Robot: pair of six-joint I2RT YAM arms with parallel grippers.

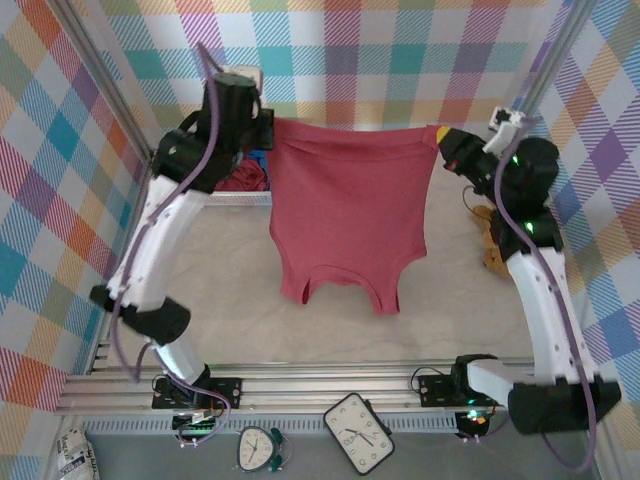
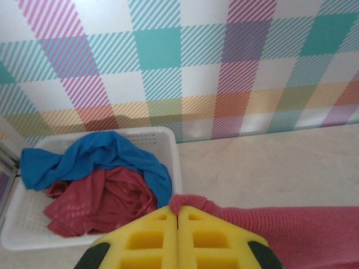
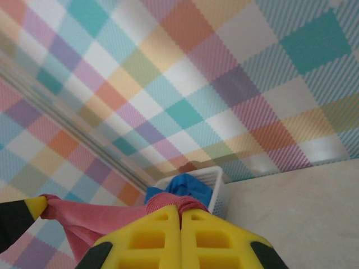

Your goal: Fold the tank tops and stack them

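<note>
A dark red tank top [image 1: 345, 215] hangs spread between the two arms above the bench [image 1: 230, 270]. It is held upside down: the straight hem runs taut along the top from one tool to the other, and the shoulder straps and neckline dangle at the bottom. From the overhead view I cannot tell whether the straps touch the bench or hang just clear of it.

The left tool [image 1: 264, 127] is clamped on the hem's left corner. In the left wrist view its yellow fingers [image 2: 151, 235] are pressed together with a fold of the red cloth [image 2: 291, 227] pinched at their tips. The right tool [image 1: 446, 138] is clamped on the opposite corner. In the right wrist view its yellow fingers [image 3: 151, 235] are likewise together, with red cloth [image 3: 84, 221] bunched at the tips and stretching off to the left.

Behind the left arm, at the far left of the bench against the plaid wall, stands a white mesh basket [image 2: 162, 134]. Inside it lie a blue tank top [image 2: 84, 157] and a second dark red tank top [image 2: 101, 202], both crumpled, the blue one draped over the red and across the basket's right side.

Near the right arm a small brown shape, probably a teddy bear [image 1: 492, 240], sits on the bench, mostly hidden by the arm.
</note>
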